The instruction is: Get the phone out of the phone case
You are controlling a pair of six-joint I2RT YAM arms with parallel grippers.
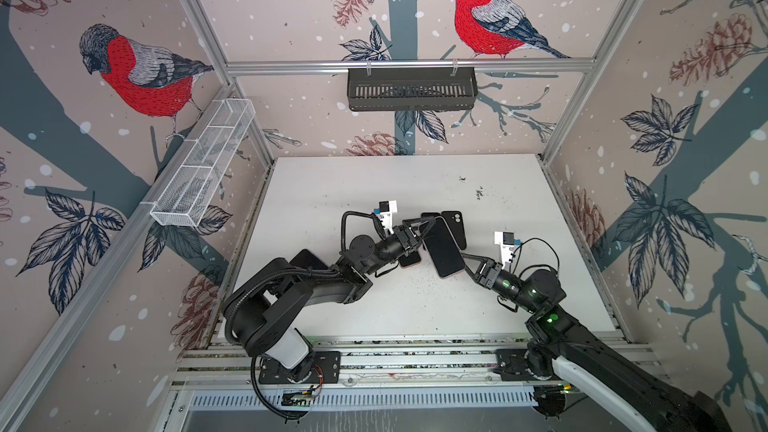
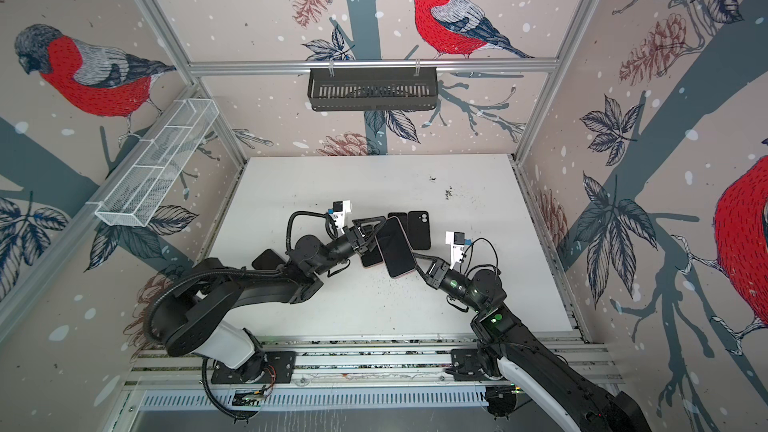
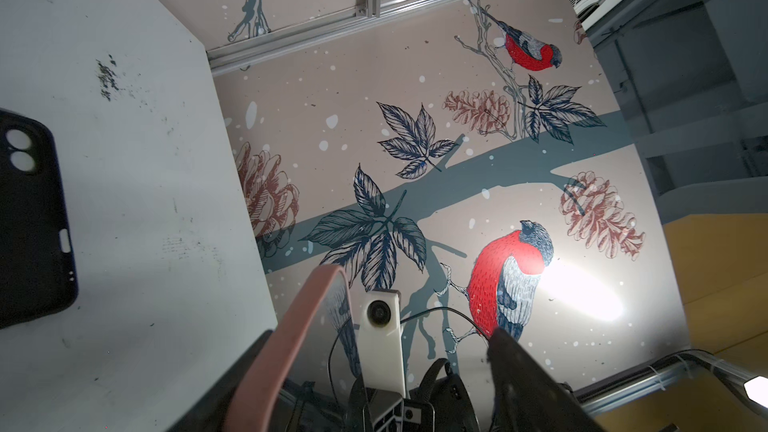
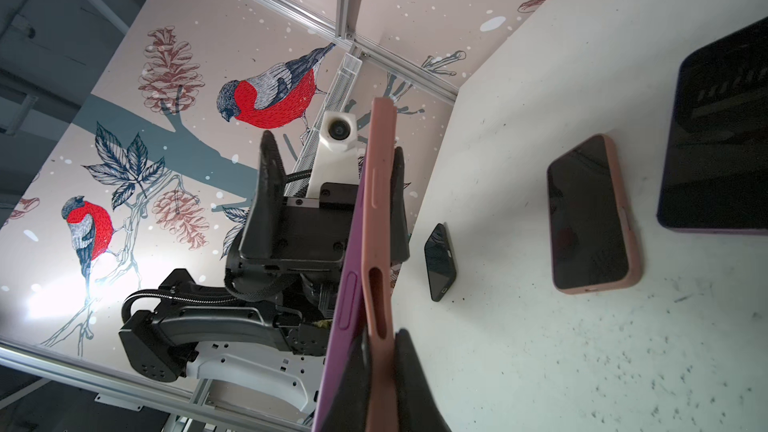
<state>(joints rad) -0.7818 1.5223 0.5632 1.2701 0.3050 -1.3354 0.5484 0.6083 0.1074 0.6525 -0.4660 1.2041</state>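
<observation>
Right wrist view: the purple-edged phone [image 4: 345,326] and its pink phone case [image 4: 380,201] stand edge-on, raised off the white table [image 4: 519,347], and have parted at the near end. There the right gripper [image 4: 382,340] is pinched tight on the case's wall, with one finger seemingly between case and phone. At the far end the left gripper [image 1: 428,229] is spread wide, straddling the pair without clamping; in the left wrist view one finger [image 3: 523,376] stands clear of the case's rim. In both top views the held phone hangs tilted, screen up, overlapping the near-left part of an empty black case [image 1: 455,228] lying flat. A purple-edged dark slab [image 4: 723,139] lies just beside that black case, a second pink-cased phone [image 4: 590,214] near it under the left gripper, and a small dark phone [image 4: 439,261] well apart from it.
</observation>
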